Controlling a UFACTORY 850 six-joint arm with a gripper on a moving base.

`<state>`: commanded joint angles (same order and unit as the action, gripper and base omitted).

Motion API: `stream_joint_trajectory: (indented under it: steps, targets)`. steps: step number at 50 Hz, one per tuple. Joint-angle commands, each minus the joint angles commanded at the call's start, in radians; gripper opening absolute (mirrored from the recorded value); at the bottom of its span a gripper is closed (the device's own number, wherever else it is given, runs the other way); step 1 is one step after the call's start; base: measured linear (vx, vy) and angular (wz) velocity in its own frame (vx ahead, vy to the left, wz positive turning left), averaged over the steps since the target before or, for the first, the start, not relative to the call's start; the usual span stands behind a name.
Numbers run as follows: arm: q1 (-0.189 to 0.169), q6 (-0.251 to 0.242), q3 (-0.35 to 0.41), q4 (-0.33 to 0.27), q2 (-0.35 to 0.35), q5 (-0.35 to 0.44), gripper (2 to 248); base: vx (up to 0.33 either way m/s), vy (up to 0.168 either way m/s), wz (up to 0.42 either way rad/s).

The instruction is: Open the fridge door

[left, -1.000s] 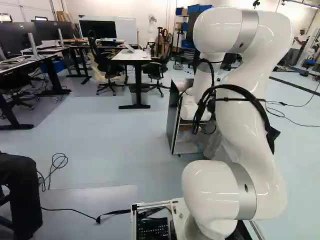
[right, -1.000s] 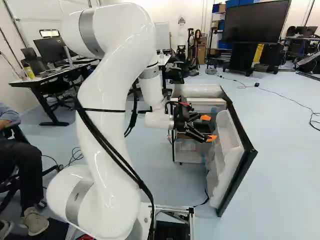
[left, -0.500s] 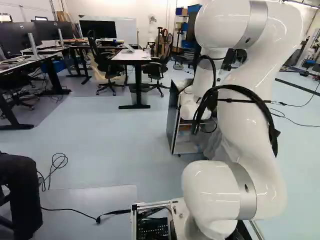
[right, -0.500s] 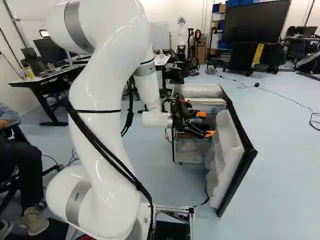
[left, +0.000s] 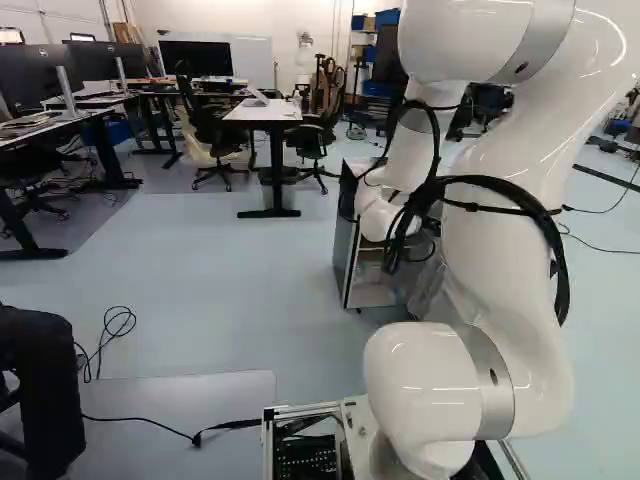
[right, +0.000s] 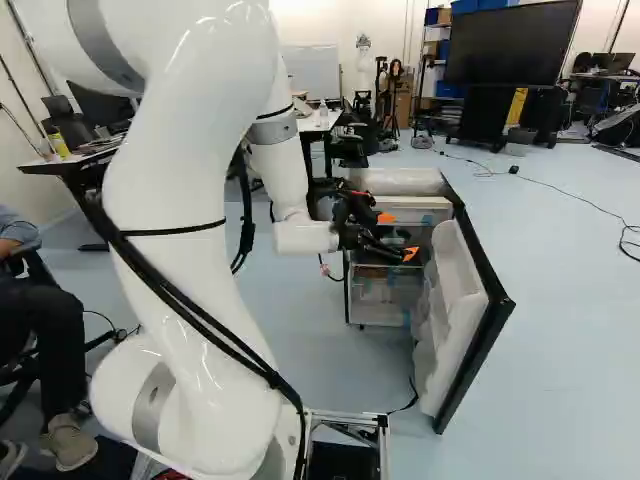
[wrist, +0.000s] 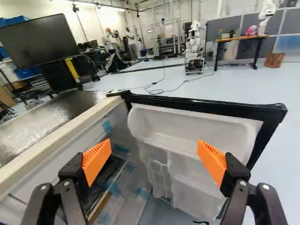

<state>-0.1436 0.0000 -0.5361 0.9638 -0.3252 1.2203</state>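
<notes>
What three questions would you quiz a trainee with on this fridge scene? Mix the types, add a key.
1. True or false: the fridge door stands closed.
2. Pick one. The pincer is: A) shut on the door's edge; B) open, gripping nothing; C) shut on nothing.
3. Fill in: in the right base view, the door stands to the ____ of the fridge cabinet.

Key: 1 false; 2 B; 3 right.
</notes>
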Motion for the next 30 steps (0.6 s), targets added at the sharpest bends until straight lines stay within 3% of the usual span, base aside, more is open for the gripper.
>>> stream_joint_trajectory:
  steps: [30]
  targets:
    - [0.049, 0.000, 0.153, -0.329, 0.207, -0.119, 247, 0.000, 0.000, 0.000]
